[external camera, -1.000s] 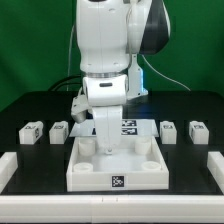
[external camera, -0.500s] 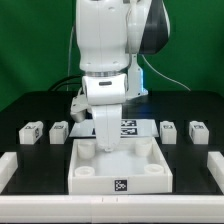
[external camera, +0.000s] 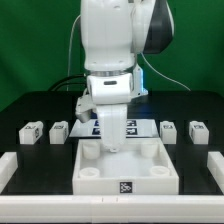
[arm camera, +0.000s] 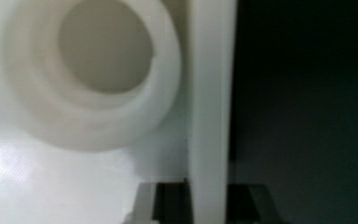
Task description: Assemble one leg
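Straddles the tray wall with the gripper, pinching it, over black table, green backdrop.

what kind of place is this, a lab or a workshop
Most likely a robotics lab test bench: a white Franka arm works over a black table with a green backdrop, and small tagged legs flank a white tray-like part.
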Tool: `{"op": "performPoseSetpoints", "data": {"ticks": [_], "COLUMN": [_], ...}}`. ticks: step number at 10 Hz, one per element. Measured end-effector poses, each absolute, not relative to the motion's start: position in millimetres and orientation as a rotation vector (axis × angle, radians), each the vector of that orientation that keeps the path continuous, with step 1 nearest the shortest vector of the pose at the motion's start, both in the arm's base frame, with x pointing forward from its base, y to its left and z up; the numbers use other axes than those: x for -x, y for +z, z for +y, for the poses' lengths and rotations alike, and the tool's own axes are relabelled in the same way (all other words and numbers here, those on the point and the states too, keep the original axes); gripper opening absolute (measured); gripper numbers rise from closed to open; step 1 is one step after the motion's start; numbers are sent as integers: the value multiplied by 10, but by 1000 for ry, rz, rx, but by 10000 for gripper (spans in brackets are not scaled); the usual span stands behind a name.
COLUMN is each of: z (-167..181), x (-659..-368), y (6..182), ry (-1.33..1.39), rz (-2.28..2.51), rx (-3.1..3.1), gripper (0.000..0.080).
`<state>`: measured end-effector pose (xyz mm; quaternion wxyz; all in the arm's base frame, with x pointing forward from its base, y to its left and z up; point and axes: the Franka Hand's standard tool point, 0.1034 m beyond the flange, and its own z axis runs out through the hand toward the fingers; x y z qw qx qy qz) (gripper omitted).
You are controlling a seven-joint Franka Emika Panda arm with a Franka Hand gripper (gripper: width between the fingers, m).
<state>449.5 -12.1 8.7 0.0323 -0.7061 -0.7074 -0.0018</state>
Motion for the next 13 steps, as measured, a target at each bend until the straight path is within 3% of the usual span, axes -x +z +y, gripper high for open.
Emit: {"op": "performPoseSetpoints", "data": {"ticks": [4,11,12,13], "z": [473,512,509,507], "x": [-4822,-4898,-4897,-4897], "y": [83,72,72,71], "ry": [-78,-99,-99,-98], "rz": [-2128,-2148,-2147,-2147], "rx": [2210,2192,2193,2193], "gripper": [60,60,144,284]}}
